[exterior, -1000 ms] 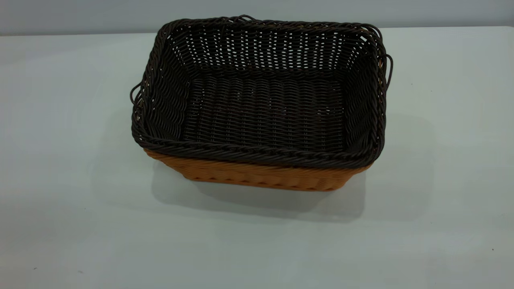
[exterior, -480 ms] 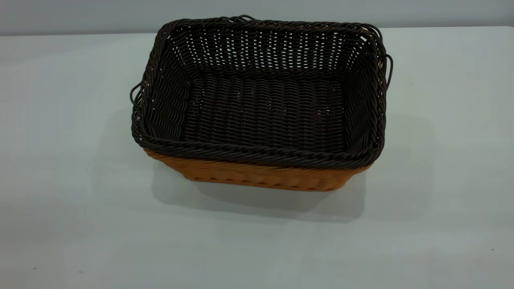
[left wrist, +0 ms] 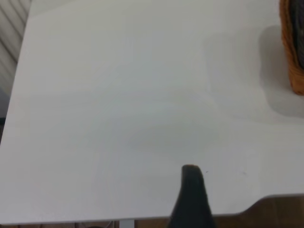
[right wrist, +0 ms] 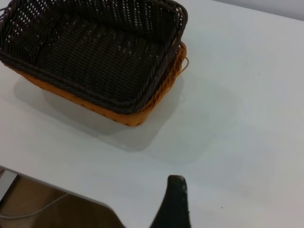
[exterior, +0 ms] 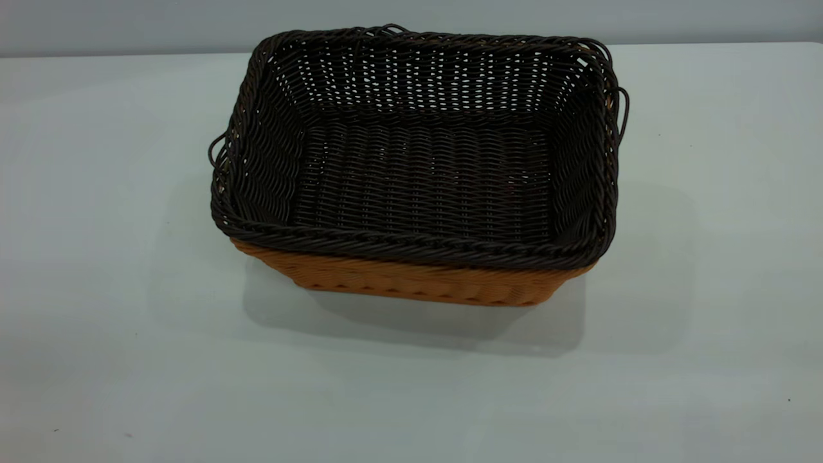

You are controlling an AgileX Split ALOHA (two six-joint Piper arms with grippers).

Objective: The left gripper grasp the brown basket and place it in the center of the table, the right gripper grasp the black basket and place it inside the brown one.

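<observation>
The black basket (exterior: 424,180) sits nested inside the brown basket (exterior: 418,283), whose orange-tan wall shows only below the dark rim. The pair stands on the table (exterior: 128,334), a little behind its middle. Neither gripper shows in the exterior view. My left gripper (left wrist: 235,190) hovers over bare table well away from the brown basket (left wrist: 295,52); one dark finger (left wrist: 191,190) shows, nothing beside it. My right gripper (right wrist: 214,192) is drawn back from the black basket (right wrist: 95,52) and the brown basket (right wrist: 142,111); its one visible finger (right wrist: 175,199) holds nothing.
The table edge (left wrist: 266,198) lies close under the left gripper, and another edge (right wrist: 71,192) runs near the right gripper. A grey wall (exterior: 128,26) bounds the table's far side. Bare tabletop surrounds the baskets on every side.
</observation>
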